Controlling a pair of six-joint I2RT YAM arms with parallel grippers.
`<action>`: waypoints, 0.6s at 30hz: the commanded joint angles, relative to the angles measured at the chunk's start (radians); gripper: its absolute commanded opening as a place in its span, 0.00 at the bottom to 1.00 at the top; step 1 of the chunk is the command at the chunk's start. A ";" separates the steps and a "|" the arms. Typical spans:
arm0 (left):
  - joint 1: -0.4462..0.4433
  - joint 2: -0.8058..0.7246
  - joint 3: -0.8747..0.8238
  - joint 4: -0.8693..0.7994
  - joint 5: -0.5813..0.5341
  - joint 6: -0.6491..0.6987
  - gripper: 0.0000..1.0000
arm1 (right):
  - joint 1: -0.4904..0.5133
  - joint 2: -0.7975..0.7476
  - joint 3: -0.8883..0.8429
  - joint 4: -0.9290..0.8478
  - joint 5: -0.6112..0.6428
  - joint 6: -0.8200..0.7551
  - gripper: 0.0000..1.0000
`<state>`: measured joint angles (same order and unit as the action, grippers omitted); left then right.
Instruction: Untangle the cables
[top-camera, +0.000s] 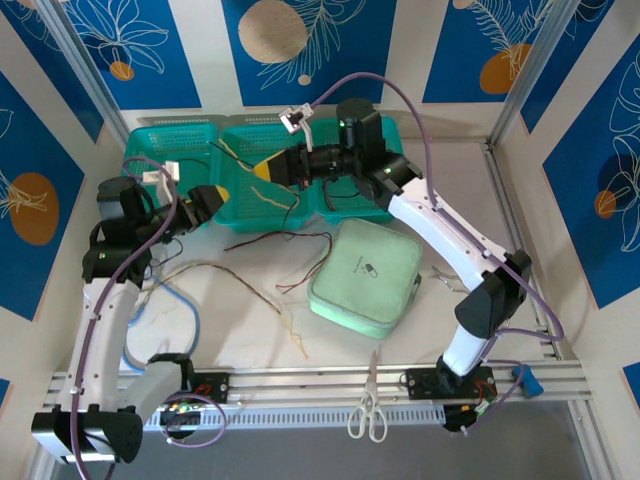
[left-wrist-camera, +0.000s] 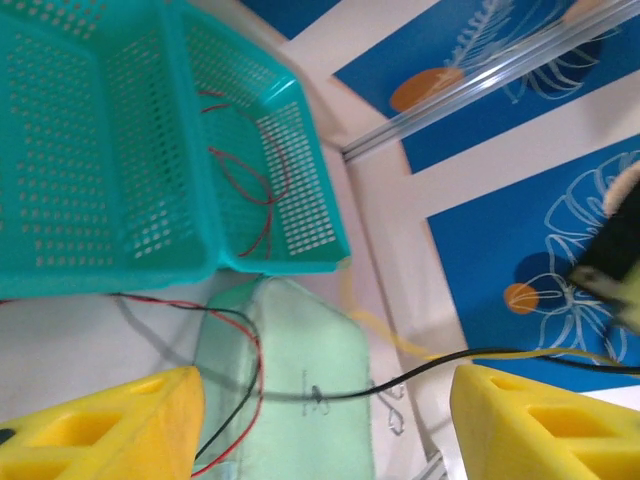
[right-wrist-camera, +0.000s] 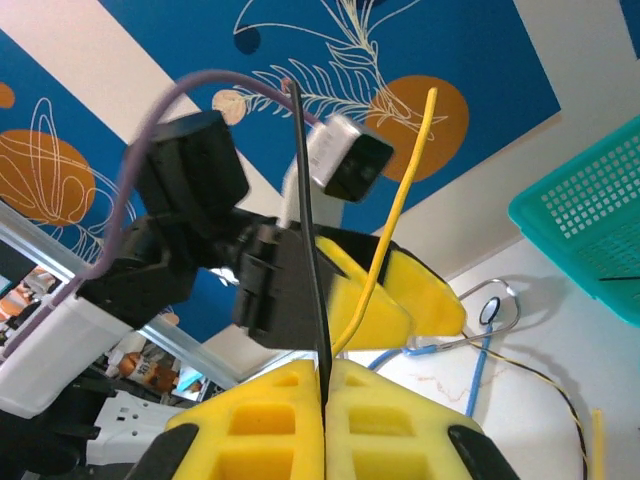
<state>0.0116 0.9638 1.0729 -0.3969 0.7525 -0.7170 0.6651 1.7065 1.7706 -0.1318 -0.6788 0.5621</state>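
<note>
My right gripper (right-wrist-camera: 327, 375) is shut on a black cable (right-wrist-camera: 305, 200) and a yellow cable (right-wrist-camera: 400, 200), both rising out of the seam between its fingers. In the top view it (top-camera: 262, 171) hangs over the teal baskets (top-camera: 175, 135), pointing left at my left gripper (top-camera: 218, 195). My left gripper (left-wrist-camera: 325, 400) is open. The black cable (left-wrist-camera: 420, 375) runs across the gap between its yellow fingers (left-wrist-camera: 110, 425) without touching them. A red and black pair (left-wrist-camera: 245, 375) curves below it over the green pouch. More thin cables (top-camera: 262, 238) lie spread on the table.
A mint green pouch (top-camera: 365, 275) lies right of centre. The teal baskets along the back hold red wire (left-wrist-camera: 255, 180). A light-blue stethoscope (top-camera: 150, 300) lies by the left arm, with its metal parts (right-wrist-camera: 490, 310) in the right wrist view. Scissors (top-camera: 368, 410) rest on the front rail.
</note>
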 joint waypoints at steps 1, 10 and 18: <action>0.011 -0.025 0.042 0.120 0.063 -0.054 0.65 | -0.018 0.022 -0.075 0.276 -0.078 0.159 0.00; 0.011 0.005 -0.020 0.459 0.127 -0.258 0.54 | -0.018 0.030 -0.161 0.382 -0.078 0.214 0.00; 0.009 0.059 -0.016 0.568 0.140 -0.337 0.46 | -0.006 0.001 -0.226 0.420 -0.022 0.217 0.00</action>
<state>0.0132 1.0203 1.0607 0.0742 0.8589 -1.0031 0.6491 1.7546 1.5669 0.2440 -0.7288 0.7692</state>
